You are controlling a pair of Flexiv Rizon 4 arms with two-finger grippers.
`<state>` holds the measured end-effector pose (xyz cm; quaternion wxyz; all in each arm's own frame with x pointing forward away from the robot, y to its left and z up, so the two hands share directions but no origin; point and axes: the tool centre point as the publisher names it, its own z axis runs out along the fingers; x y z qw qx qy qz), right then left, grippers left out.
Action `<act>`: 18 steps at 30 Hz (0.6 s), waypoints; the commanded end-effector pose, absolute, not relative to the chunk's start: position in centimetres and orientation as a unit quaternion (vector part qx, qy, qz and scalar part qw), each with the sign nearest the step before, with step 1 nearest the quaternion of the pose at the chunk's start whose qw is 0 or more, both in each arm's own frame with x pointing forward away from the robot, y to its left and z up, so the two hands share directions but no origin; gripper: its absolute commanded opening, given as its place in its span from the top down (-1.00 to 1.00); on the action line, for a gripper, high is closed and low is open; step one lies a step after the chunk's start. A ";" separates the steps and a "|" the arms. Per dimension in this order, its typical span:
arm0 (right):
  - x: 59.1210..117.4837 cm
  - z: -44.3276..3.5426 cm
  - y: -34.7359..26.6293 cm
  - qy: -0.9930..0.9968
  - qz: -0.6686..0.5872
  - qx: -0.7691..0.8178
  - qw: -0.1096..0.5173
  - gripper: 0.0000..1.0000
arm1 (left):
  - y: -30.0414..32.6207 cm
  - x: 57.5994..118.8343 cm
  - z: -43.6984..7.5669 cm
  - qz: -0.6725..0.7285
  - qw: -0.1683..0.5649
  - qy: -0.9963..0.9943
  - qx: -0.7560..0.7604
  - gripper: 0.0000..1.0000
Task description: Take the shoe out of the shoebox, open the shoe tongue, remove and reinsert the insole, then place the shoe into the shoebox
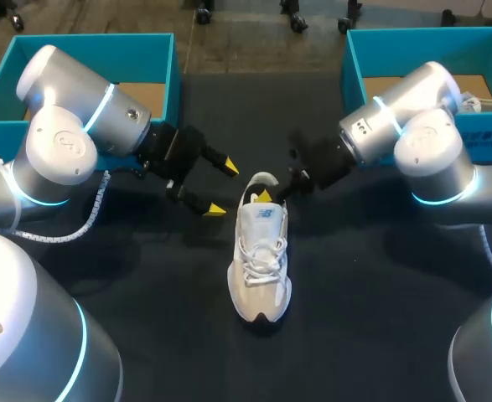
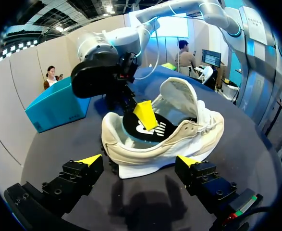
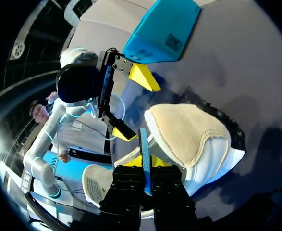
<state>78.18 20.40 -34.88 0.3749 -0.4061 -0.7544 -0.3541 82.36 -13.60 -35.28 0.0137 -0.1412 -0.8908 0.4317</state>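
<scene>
At shoe (image 1: 261,260) heel, right jaws pinch insole (image 3: 143,147).

Your shoe (image 1: 261,264), a white laced sneaker, stands upright on its sole in the middle of the surface (image 1: 354,335), toe toward the near edge, tongue (image 2: 179,96) raised. Its dark insole (image 2: 131,126) sits tilted up in the heel opening. One open teal shoebox (image 1: 157,50) stands far left, a second shoebox (image 1: 413,33) far right.

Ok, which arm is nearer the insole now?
Right. The right arm has its jaws shut on the insole in the shoe, at its heel opening; the left arm has its jaws open beside the heel, not touching.
</scene>
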 end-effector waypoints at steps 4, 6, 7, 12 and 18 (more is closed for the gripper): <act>77.6 -35.3 20.5 -0.750 -0.359 -0.414 0.370 1.00 | -13.5 82.3 -35.2 0.432 0.013 -0.891 -0.141 -1.00; 77.6 -35.2 20.5 -0.751 -0.357 -0.416 0.370 1.00 | -13.5 82.3 -35.2 0.432 0.013 -0.891 -0.141 -1.00; 77.6 -35.2 20.5 -0.751 -0.356 -0.416 0.370 0.90 | -13.5 82.3 -35.2 0.432 0.013 -0.891 -0.141 -1.00; 77.6 -34.2 20.7 -0.754 -0.358 -0.420 0.355 0.19 | -13.5 82.3 -35.2 0.432 0.013 -0.891 -0.141 -1.00; 77.5 -33.3 21.1 -0.759 -0.362 -0.424 0.338 -0.05 | -13.5 82.3 -35.2 0.432 0.013 -0.891 -0.141 -1.00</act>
